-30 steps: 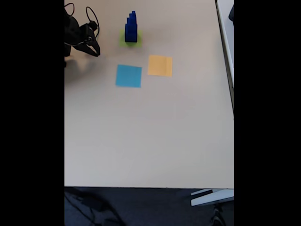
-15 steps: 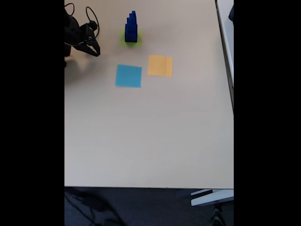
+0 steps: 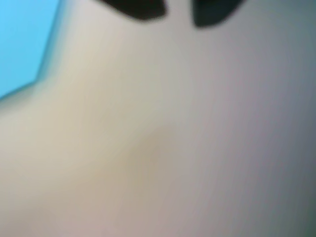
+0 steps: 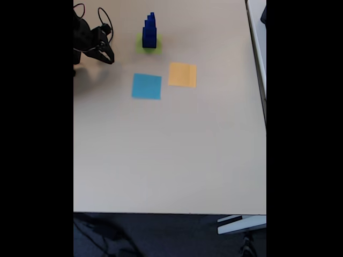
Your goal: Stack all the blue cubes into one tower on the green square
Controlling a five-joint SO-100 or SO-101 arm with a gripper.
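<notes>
The blue cubes (image 4: pixel 149 31) stand piled as one stepped tower (image 4: pixel 150 24), largest at the bottom, on the green square (image 4: pixel 140 48) at the far middle of the table. My gripper (image 4: pixel 109 58) hangs to the left of the tower, well apart from it, holding nothing. In the wrist view its two dark fingertips (image 3: pixel 143 7) enter from the top edge, and the gripper (image 3: pixel 178 10) stands open by a narrow gap over bare table.
A light-blue square (image 4: pixel 146 86) (image 3: pixel 19 39) lies in front of the tower, with an orange-yellow square (image 4: pixel 182 74) to its right. Black cables (image 4: pixel 102 16) loop behind the arm. The table's front edge (image 4: pixel 171 212) runs across the fixed view.
</notes>
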